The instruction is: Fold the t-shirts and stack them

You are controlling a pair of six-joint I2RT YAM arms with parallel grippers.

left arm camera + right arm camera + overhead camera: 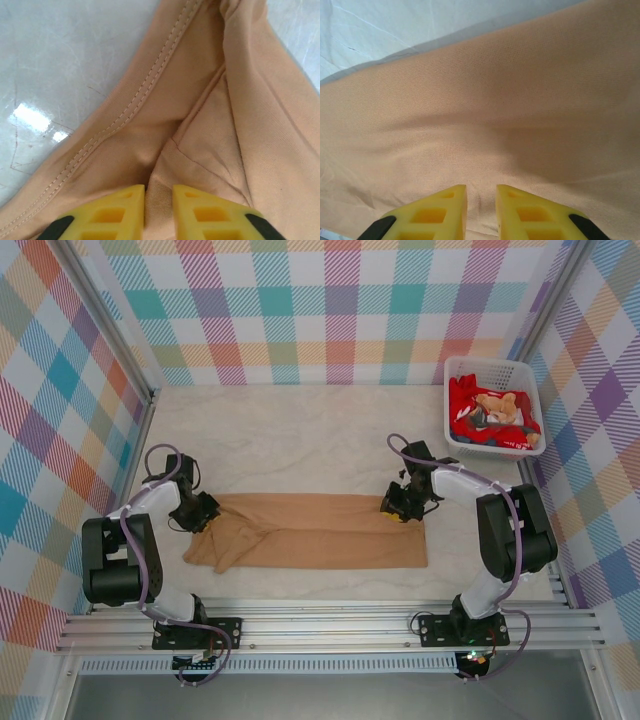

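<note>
Grip check first: left gripper (158,212) nipped nearly shut on a fold by the seam at the left end of the tan t-shirt (320,532), right gripper (481,212) part open over its far right corner. Shirt lying as a long band toward the near edge of the table (300,430). Lift both ends together, keep the cloth taut, and avoid dragging the bunched left end.
</note>
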